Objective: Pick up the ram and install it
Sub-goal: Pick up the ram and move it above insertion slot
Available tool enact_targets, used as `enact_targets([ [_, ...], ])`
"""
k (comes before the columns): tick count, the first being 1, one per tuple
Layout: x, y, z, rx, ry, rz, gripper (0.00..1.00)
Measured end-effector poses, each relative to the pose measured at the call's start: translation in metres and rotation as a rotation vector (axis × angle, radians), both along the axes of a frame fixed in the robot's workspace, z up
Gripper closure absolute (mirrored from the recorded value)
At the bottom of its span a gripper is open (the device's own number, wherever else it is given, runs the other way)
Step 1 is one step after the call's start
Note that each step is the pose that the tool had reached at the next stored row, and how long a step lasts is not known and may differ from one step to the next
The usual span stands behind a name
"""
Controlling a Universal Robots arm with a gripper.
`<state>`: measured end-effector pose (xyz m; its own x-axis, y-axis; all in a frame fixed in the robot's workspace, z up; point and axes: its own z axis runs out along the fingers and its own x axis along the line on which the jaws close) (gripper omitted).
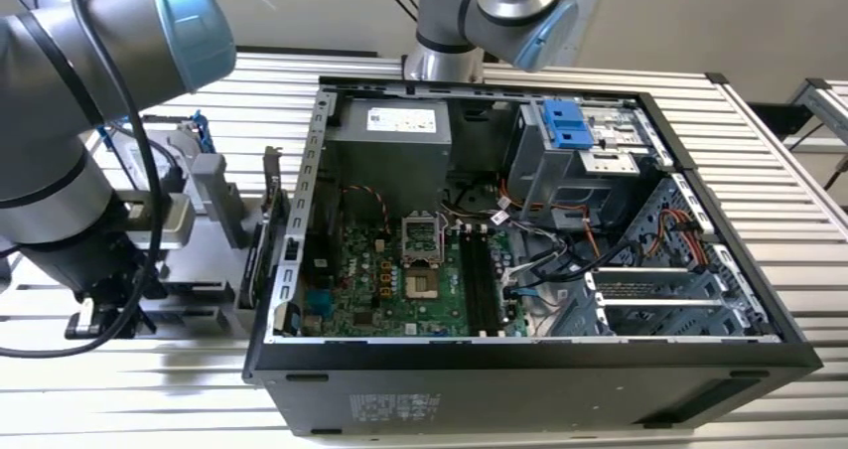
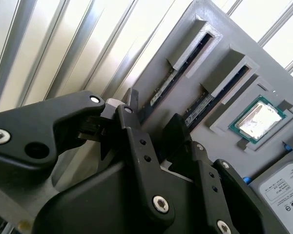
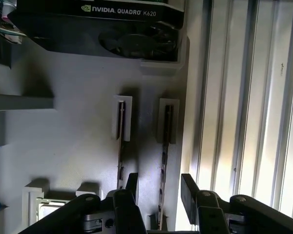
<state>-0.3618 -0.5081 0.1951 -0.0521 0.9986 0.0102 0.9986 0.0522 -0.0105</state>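
1. Ram (image 3: pixel 163 161): thin dark stick standing on edge in a raised grey holder at the outer border of the tray (image 3: pixel 63 136). It is probably racked upright so that its top edge is open to a pinch from above. In the second wrist view it is the stick (image 2: pixel 161 92) nearer the tray's edge.
2. Gripper (image 3: pixel 160 190): jaws spread, 1 finger on each side of the ram, and no contact is visible. The ram is not yet lifted.
3. Second stick (image 3: pixel 120 161): racked parallel in the neighbouring holder, just outside the near finger.
4. Chip (image 2: pixel 256 119): square and silver, lying flat in its own recess beyond the 2 holders.
5. Drive (image 2: pixel 283 190): silver, beside the chip.
6. Graphics card (image 3: pixel 117 29): dark, at the tray's far end.
7. Case (image 1: pixel 530 221): lies open on the slatted table (image 1: pixel 795 171), with the tray on the exterior view's left. The long dark slots (image 1: pixel 480 280) on its board look unfilled.
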Motion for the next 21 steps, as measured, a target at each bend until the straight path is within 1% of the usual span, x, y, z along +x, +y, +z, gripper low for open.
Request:
enact_targets([
  [5, 0.0000, -0.0003, -0.0026, -0.0001, 0.0006, 0.000, 0.00],
  [16, 0.0000, -0.0003, -0.0031, 0.0001, 0.0006, 0.000, 0.00],
  [17, 0.0000, -0.0003, -0.0031, 0.0000, 0.0006, 0.000, 1.00],
  [21, 0.0000, -0.0003, -0.0032, 0.0000, 0.0006, 0.000, 1.00],
])
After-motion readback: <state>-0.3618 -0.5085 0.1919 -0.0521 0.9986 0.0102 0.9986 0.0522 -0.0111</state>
